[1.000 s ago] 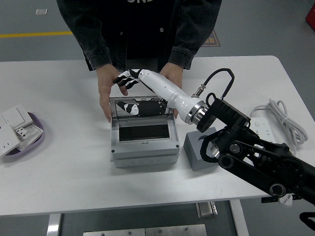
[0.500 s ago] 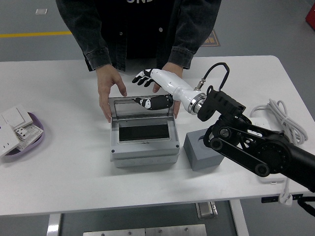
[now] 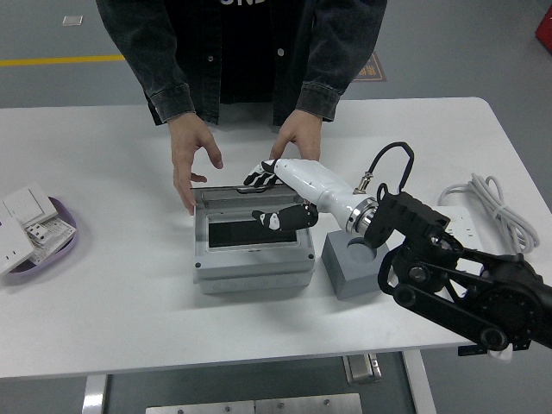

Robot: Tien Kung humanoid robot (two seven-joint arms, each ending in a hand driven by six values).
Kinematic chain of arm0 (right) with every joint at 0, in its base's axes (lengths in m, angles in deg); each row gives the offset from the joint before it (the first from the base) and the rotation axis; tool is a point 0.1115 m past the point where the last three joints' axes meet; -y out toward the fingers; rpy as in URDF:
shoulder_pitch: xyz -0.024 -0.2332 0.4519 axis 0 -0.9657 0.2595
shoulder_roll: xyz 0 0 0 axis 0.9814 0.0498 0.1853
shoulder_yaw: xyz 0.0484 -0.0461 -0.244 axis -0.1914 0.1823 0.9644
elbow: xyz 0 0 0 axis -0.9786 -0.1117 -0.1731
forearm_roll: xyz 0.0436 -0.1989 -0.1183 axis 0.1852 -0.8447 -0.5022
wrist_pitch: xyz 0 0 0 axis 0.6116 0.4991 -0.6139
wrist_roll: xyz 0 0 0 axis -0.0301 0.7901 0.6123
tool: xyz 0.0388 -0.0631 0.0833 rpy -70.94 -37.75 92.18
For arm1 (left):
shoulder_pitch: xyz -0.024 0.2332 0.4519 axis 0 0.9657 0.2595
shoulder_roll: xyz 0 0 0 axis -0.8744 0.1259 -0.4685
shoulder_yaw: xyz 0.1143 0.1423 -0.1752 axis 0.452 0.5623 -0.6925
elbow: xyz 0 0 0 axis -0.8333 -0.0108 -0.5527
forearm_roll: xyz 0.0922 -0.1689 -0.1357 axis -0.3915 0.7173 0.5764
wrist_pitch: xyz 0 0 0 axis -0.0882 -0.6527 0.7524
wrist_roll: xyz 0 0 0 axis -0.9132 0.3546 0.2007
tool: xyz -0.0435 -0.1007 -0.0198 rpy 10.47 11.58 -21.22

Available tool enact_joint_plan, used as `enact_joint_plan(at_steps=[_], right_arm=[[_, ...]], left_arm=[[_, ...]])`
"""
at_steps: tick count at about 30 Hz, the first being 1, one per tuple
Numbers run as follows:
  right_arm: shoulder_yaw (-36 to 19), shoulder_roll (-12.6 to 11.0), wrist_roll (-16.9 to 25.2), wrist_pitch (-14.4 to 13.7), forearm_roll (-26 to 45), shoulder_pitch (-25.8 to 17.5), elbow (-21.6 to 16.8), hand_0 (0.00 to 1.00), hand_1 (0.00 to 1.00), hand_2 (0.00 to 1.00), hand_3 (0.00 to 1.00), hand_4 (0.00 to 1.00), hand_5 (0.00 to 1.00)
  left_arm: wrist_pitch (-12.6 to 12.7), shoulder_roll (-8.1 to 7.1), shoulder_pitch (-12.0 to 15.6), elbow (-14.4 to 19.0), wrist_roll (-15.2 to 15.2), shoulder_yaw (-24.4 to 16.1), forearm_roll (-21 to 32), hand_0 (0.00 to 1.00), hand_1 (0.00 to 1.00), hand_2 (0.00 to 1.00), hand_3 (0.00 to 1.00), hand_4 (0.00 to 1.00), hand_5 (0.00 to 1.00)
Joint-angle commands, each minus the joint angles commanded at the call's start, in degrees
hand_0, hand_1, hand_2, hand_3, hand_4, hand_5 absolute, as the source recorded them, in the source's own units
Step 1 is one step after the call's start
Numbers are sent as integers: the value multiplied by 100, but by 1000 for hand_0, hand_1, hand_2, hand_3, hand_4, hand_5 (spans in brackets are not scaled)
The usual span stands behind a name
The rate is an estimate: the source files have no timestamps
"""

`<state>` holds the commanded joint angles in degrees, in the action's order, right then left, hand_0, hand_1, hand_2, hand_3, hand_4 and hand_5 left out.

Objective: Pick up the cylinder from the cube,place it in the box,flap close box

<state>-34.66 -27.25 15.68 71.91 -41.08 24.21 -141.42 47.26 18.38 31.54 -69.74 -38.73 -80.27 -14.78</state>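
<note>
A grey box [image 3: 254,259] stands mid-table. Its clear flap [image 3: 250,226] is still tilted up at the box's far edge. My right hand [image 3: 261,175] rests on the flap's far edge with fingers spread, holding nothing; its thumb shows in front of the flap. The grey cube [image 3: 355,267] stands right of the box, and the round recess [image 3: 354,245] in its top is empty. The cylinder cannot be made out; the inside of the box is dark. A person's hands [image 3: 191,155] rest at the box's far corners, the other hand [image 3: 298,138] behind my fingers.
A purple dish [image 3: 60,246] holding white switches sits at the left edge. A white power strip [image 3: 460,222] and coiled cable [image 3: 498,207] lie at the right. My black forearm [image 3: 457,280] crosses over the cube's right side.
The flap has tipped forward only a little and is still raised. My right hand has moved down and toward me with it. The person's hands stayed at the box.
</note>
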Motion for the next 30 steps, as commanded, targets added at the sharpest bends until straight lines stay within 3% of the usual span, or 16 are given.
enact_joint_plan(at_steps=[3,10,18,22,25,30], right_arm=[[92,-12,-63,35,-117,-153,-238,730,645,667,688,704,241],[-7,47,47,-25,115,-407,-206,721,645,671,689,699,243],[-999,-148,278,-169,165,-838,-478,726,648,679,696,691,264],[-1657,-179,615,-296,265,-1300,-609,725,648,680,701,690,262],[-2111,-121,950,-453,506,-1630,-472,725,648,680,701,690,262],[-2654,-34,1684,-527,1245,-2020,131,721,646,673,696,688,264]], left_arm=[[-1,3,2,0,6,-5,0,588,613,605,633,650,163],[-6,12,1,0,5,-5,-1,587,613,605,633,650,164],[-1,-32,9,0,0,-26,-13,588,613,605,633,650,163],[-4,-7,25,0,1,-15,0,586,613,605,633,650,163],[-7,22,29,0,1,-4,10,586,613,605,633,650,163],[-8,28,15,0,-4,-22,-13,587,613,605,633,650,162]])
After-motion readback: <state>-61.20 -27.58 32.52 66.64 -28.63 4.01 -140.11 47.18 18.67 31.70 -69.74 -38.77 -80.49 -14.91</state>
